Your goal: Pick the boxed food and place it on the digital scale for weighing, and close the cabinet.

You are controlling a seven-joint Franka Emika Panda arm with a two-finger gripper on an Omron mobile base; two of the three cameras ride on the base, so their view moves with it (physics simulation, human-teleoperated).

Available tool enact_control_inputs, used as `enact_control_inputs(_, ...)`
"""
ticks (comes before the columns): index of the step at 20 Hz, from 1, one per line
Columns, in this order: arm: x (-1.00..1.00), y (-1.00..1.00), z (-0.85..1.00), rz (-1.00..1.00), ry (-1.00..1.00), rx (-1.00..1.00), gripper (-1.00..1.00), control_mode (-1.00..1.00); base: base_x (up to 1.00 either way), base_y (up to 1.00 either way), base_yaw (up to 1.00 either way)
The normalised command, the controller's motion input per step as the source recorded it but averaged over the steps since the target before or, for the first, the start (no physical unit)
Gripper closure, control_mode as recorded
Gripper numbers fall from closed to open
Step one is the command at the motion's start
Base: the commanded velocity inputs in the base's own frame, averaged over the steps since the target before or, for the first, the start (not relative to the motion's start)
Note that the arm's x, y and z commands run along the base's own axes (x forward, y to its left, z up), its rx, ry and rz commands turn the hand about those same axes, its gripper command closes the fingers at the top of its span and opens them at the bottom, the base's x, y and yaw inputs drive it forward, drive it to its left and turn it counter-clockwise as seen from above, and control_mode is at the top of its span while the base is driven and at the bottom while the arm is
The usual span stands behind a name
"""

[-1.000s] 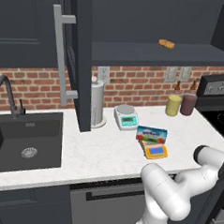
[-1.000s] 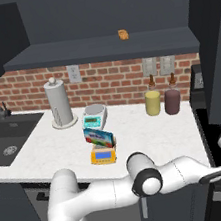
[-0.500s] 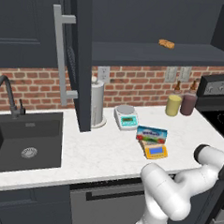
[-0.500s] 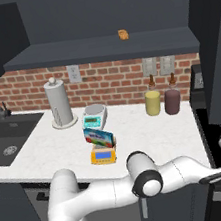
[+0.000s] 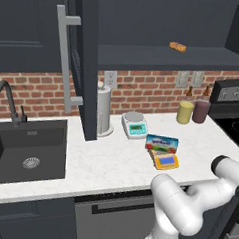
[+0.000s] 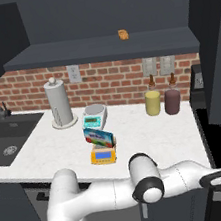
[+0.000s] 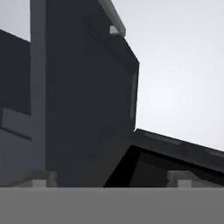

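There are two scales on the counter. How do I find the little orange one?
Start at the tall paper towel roll on the white counter. Go past the white-and-teal scale toward the front edge, to the blue boxed food. The digital scale sits just under its front edge: a small orange-yellow wedge with a blue display, whereas the other scale has a round silver plate.

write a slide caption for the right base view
Blue box leaning on the orange scale, cabinet door open, snack on the shelf.
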Motion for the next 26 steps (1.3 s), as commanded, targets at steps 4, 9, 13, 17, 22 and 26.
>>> enact_control_inputs(4, 0.55, 0.51, 0.0, -0.16, 0.96, 0.0, -1.0, -1.0, 0.0, 0.0, 0.0)
enact_control_inputs(9, 0.06, 0.51, 0.2, -0.16, 0.8, 0.0, -1.0, -1.0, 0.0, 0.0, 0.0)
enact_control_inputs(13, 0.0, 0.44, 0.95, -0.07, 0.48, 0.01, -1.0, -1.0, 0.0, 0.0, 0.0)
enact_control_inputs(17, 0.0, 0.56, 1.0, 0.0, 0.22, 0.0, -1.0, -1.0, 0.0, 0.0, 0.0)
enact_control_inputs(22, -0.01, 0.81, 0.94, 0.0, 0.24, -0.06, -1.0, -1.0, 0.0, 0.0, 0.0)
enact_control_inputs(26, -0.41, 0.89, 0.82, 0.04, 0.13, -0.02, -1.0, -1.0, 0.0, 0.0, 0.0)
